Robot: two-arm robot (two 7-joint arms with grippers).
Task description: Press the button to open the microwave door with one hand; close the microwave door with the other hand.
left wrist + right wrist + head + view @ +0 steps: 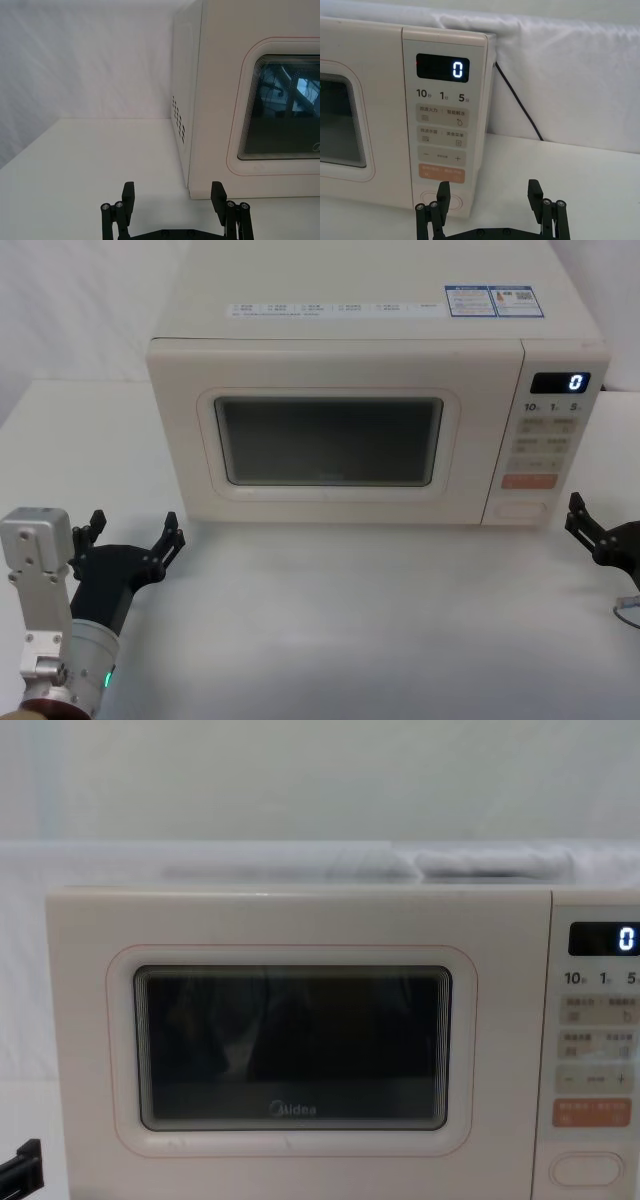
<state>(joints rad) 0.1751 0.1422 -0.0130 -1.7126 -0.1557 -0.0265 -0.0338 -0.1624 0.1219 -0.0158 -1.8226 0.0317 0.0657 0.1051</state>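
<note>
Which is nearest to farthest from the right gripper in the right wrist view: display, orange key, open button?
From the right gripper:
1. The button, panel bottom, beside one fingertip.
2. The orange key, just above the button.
3. The display, panel top.

We see bright, even, diffuse light with only a faint shadow under the microwave (340, 390). Its door window (280, 107) carries pale reflections. The display (443, 67) glows sharply. The chest view looks slightly soft.
</note>
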